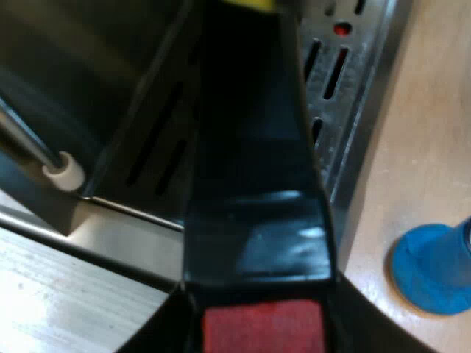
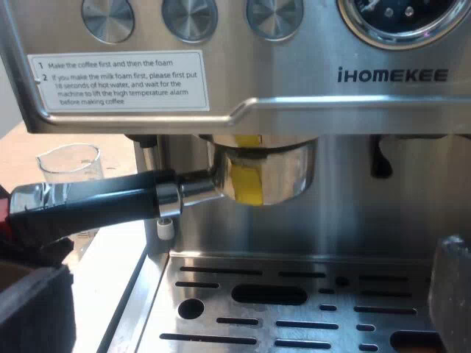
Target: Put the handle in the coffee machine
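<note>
The metal holder (image 2: 261, 173) sits up in the espresso machine's (image 2: 294, 88) front, under the brewing head, with a yellow mark on its basket. Its dark handle (image 2: 103, 206) sticks out sideways toward the measuring glass (image 2: 68, 163). In the left wrist view the handle (image 1: 250, 147) runs close along the camera, its red end (image 1: 263, 329) nearest. My left gripper (image 1: 257, 309) is shut on that end, with dark fingers on both sides. My right gripper (image 2: 243, 309) hangs open over the drip tray (image 2: 294, 301) facing the machine, nothing between its fingers (image 2: 452, 294).
A blue tamper (image 1: 434, 268) stands on the wooden table beside the drip tray (image 1: 346, 81). The steam wand with a white tip (image 1: 62, 170) hangs close to the handle. Knobs, a gauge and an instruction sticker (image 2: 121, 79) are on the machine's face.
</note>
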Tool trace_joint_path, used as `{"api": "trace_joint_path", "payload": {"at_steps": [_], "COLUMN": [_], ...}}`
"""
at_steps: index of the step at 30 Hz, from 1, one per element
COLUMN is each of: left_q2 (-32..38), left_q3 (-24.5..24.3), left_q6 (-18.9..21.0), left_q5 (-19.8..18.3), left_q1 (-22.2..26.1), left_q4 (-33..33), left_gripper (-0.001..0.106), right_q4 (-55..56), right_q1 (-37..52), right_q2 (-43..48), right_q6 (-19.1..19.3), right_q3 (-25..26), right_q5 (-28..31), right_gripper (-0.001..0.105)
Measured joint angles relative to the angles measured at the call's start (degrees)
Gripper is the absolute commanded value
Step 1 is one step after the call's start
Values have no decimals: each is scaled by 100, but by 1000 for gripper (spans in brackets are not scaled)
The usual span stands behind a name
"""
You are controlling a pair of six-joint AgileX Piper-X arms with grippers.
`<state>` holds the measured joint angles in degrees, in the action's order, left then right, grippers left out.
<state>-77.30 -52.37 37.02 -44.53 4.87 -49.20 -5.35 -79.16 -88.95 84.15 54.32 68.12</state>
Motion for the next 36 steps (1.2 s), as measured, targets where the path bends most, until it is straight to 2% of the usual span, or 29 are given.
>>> {"api": "trace_joint_path", "payload": {"at_steps": [12, 19, 30, 36], "left_q2": [0, 0, -33, 31], "left_q3": [-105, -105, -457, -479], "left_q6": [-80, 247, 441, 483], "left_q5": [131, 127, 220, 218], "left_q1": [0, 0, -10, -15], "left_q4": [283, 297, -242, -413], "left_gripper": [0, 0, 0, 0], "right_q4": [0, 0, 0, 0], "right_q1": [0, 0, 0, 0], "right_q2": [0, 0, 0, 0], "right_q6": [0, 0, 0, 0], "right_q3": [0, 0, 0, 0], "right_q5": [0, 0, 0, 0], "right_gripper": [105, 105, 105, 105]}}
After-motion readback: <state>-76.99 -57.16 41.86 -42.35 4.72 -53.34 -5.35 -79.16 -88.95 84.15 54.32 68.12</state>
